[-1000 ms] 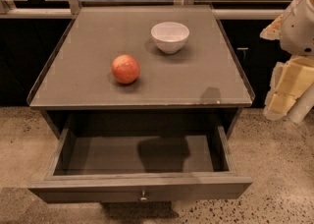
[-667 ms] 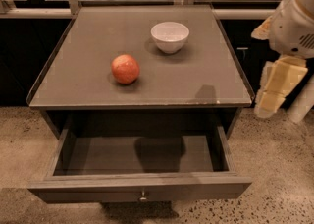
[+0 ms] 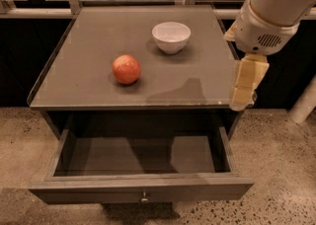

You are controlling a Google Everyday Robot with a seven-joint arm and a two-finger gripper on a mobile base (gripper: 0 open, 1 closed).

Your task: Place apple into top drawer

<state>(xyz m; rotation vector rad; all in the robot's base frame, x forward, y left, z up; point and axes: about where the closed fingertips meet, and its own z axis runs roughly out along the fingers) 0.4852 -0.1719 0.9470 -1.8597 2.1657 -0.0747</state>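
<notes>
The red-orange apple (image 3: 126,69) sits on the grey tabletop (image 3: 98,36), left of centre. The top drawer (image 3: 140,189) below it is pulled open; its inside is bare and a small metal knob (image 3: 144,199) shows on the front panel. My gripper (image 3: 243,91) hangs at the table's right edge, well right of the apple and above the drawer's right side. It holds nothing that I can see.
A white bowl (image 3: 171,36) stands on the tabletop behind and right of the apple. A metal rail (image 3: 34,13) runs along the back with dark cabinets behind. Speckled floor (image 3: 276,160) surrounds the table. A white post (image 3: 303,101) stands at the far right.
My arm and gripper have moved left, from off the table's right side to over its right edge. The apple, bowl and drawer have not moved.
</notes>
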